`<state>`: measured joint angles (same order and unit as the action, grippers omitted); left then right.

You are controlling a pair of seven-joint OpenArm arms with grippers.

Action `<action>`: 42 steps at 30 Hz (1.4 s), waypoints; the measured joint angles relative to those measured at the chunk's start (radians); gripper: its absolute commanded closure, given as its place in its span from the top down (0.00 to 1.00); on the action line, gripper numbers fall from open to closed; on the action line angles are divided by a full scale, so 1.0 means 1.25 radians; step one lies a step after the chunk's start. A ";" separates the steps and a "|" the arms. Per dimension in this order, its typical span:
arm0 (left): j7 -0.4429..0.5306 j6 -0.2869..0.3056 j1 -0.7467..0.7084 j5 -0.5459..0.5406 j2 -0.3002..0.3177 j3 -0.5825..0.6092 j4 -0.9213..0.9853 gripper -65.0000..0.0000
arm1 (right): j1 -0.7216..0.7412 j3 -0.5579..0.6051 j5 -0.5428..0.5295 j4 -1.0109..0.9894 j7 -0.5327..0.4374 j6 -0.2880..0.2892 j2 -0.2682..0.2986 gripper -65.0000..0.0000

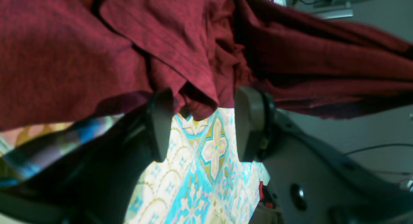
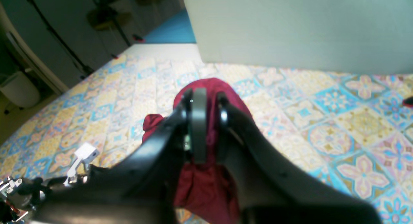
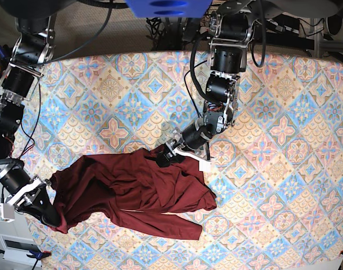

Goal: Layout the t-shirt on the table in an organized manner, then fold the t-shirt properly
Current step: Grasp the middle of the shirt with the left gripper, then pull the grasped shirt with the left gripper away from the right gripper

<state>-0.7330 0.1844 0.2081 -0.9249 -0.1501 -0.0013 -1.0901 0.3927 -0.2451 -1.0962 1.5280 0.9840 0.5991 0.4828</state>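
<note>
On the counter [image 3: 272,112], the right end effector [image 2: 206,120] clenches the t-shirt [image 3: 138,194]; the left end effector [image 1: 201,124] gapes, released.

Matt, soft maroon jersey t-shirt [image 3: 143,194], smooth printed cloth over the table [image 3: 284,112], matt grey plastic pads [image 1: 250,120]

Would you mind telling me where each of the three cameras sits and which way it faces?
Left wrist: sits behind the open left gripper, looking past its fingers at the t-shirt hanging over the table.
Right wrist: sits on the right arm, looking along the right gripper, shut on maroon cloth, across the table toward a pale wall.
Base: sits overhead, looking down on the table, the crumpled t-shirt and both arms.
Shared: all three show the t-shirt and the patterned table; base also shows both grippers.
</note>
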 measured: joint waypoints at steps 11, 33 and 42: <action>0.006 -0.093 0.061 -0.069 0.000 0.004 0.099 0.45 | -0.011 -0.010 0.008 0.025 -0.002 -0.001 0.001 0.01; -0.071 -0.301 0.219 0.043 0.009 0.273 0.251 0.00 | -0.049 -0.069 -0.036 0.045 0.001 -0.001 0.026 0.01; -0.147 -0.287 0.124 -0.056 0.159 0.276 0.117 0.00 | -0.052 -0.077 -0.060 0.046 -0.003 -0.001 0.031 0.01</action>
<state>-0.9173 -0.1749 0.3630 -0.9943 0.0490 0.3431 -0.9440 0.3283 -0.3408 -1.1717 1.5852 0.9802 0.5976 0.5209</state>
